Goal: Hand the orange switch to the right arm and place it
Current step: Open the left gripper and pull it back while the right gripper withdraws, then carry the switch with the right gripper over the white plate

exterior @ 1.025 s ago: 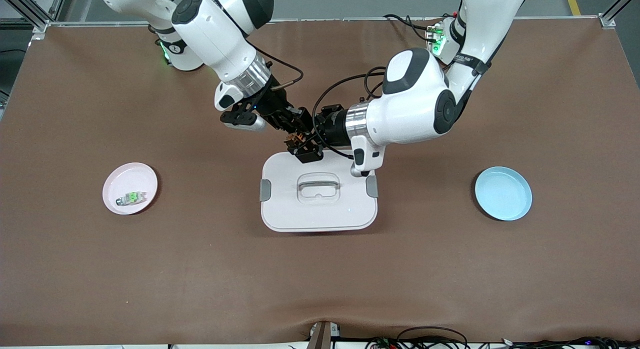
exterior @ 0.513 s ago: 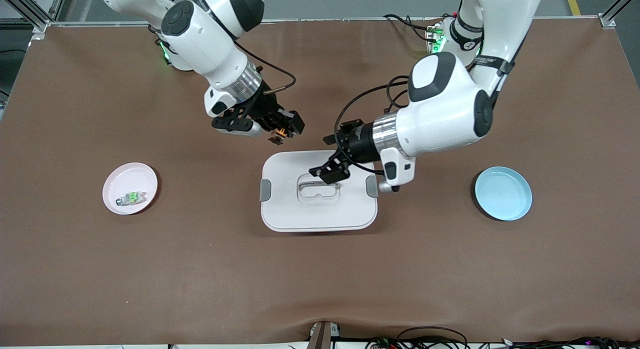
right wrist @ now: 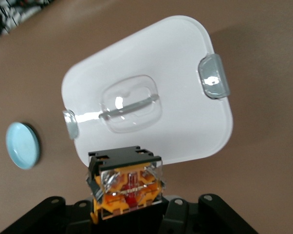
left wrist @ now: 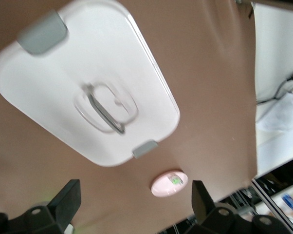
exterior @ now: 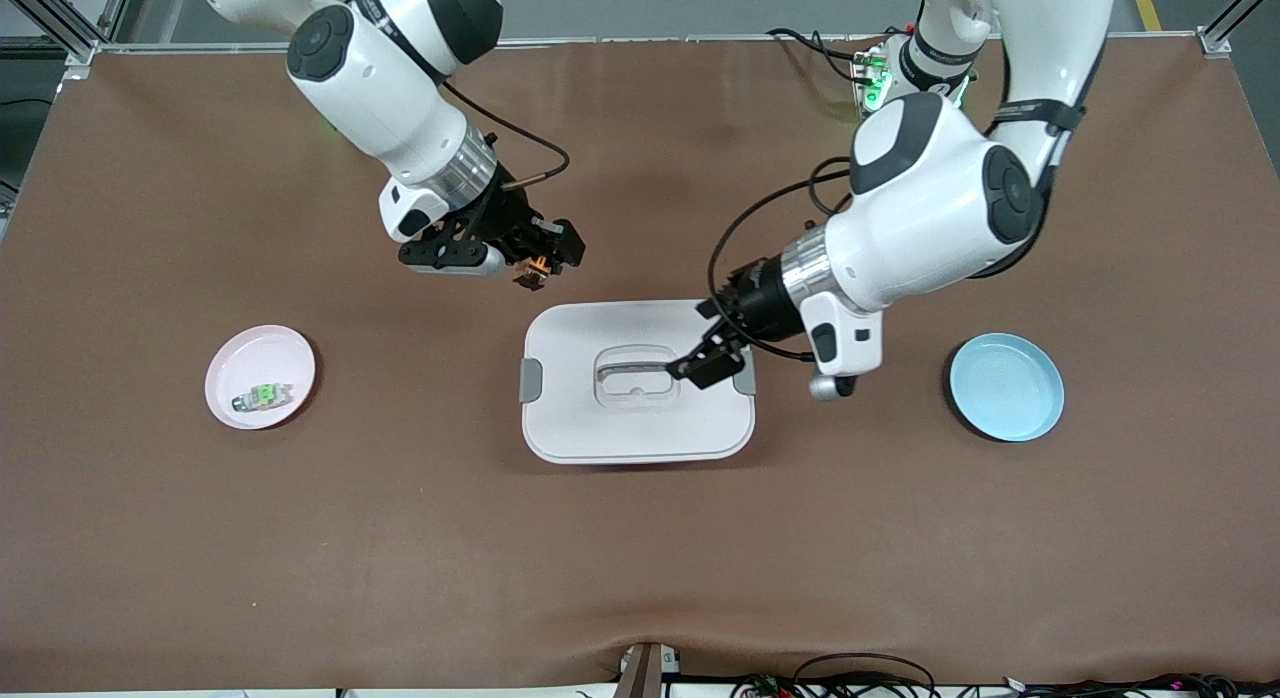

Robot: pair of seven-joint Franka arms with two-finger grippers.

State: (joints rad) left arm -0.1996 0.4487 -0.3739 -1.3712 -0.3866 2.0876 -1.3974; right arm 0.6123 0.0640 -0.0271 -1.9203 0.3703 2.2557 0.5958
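Found no readable text, label, brand, number or sign anywhere in these views. Saw only a dark band with lettering too small to make out on the left arm (exterior: 1040, 106).
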